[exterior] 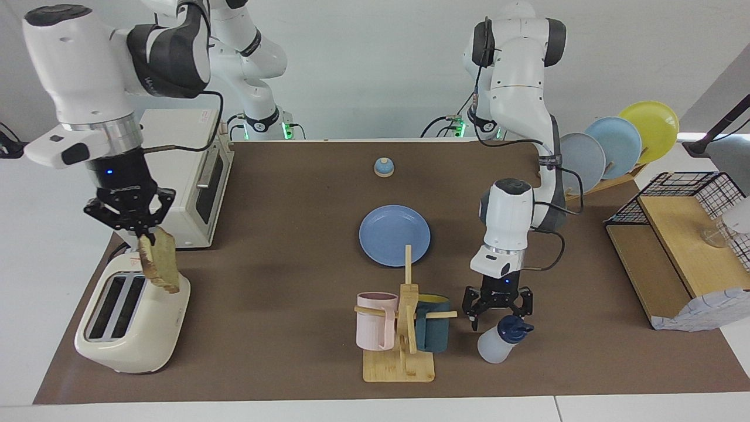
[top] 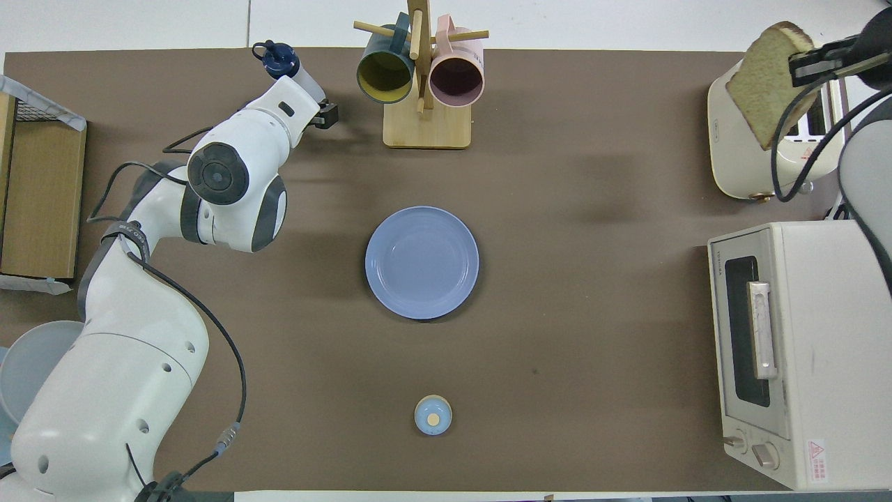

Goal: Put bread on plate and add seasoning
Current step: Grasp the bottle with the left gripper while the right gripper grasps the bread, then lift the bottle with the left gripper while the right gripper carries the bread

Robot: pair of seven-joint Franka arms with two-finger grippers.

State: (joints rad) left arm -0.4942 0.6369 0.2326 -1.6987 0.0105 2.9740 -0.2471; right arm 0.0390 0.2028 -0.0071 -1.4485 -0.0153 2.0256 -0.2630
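Note:
The bread (exterior: 159, 261) is a square slice of toast that hangs from my right gripper (exterior: 142, 233), just above the slots of the cream toaster (exterior: 132, 322). It also shows in the overhead view (top: 766, 84), held by the right gripper (top: 801, 63). The medium-blue plate (exterior: 394, 235) lies bare mid-table (top: 421, 263). The seasoning bottle (exterior: 503, 341), whitish with a navy cap, stands beside the mug rack and leans toward the left arm's end (top: 282, 59). My left gripper (exterior: 498, 313) is open next to the bottle; the left hand partly hides the bottle in the overhead view.
A wooden mug rack (exterior: 404, 328) with a pink and a dark teal mug stands farther from the robots than the plate. A white toaster oven (exterior: 193, 181) sits nearer the robots than the toaster. A small blue dome (exterior: 384, 167), a plate rack (exterior: 621, 143) and a wire-and-wood shelf (exterior: 679, 246) are also here.

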